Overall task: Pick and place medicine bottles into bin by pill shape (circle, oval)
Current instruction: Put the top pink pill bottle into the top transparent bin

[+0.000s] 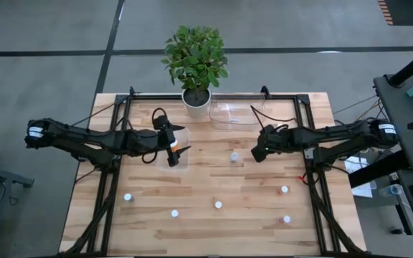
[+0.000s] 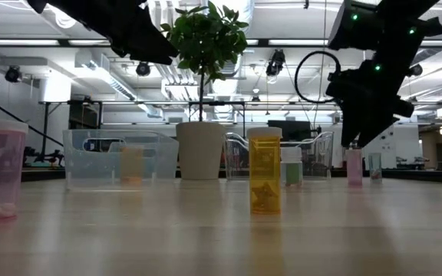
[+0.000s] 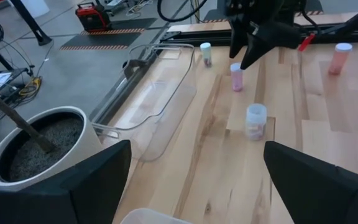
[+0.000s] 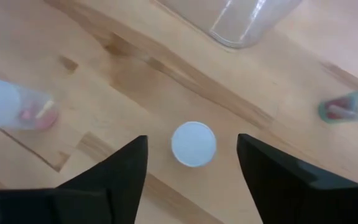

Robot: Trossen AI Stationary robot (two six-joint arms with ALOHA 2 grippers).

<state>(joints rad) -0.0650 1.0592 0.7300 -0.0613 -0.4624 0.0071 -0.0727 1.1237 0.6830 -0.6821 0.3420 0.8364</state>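
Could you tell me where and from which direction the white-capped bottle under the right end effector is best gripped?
Probably from straight above, around the round white cap. The bottle stands upright on the table, showing only its cap between the open fingers of the right end effector. The wood around it is bare, so both fingers should have room to descend and close on the cap's sides.

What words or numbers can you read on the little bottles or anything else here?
None can be read in any view.
The yellow bottle closest in the low view shows no label.
The other medicine bottles show only plain white caps from above.
The white-capped bottle under the right end effector has a blank cap.
The plant pot and the clear bins are plain.
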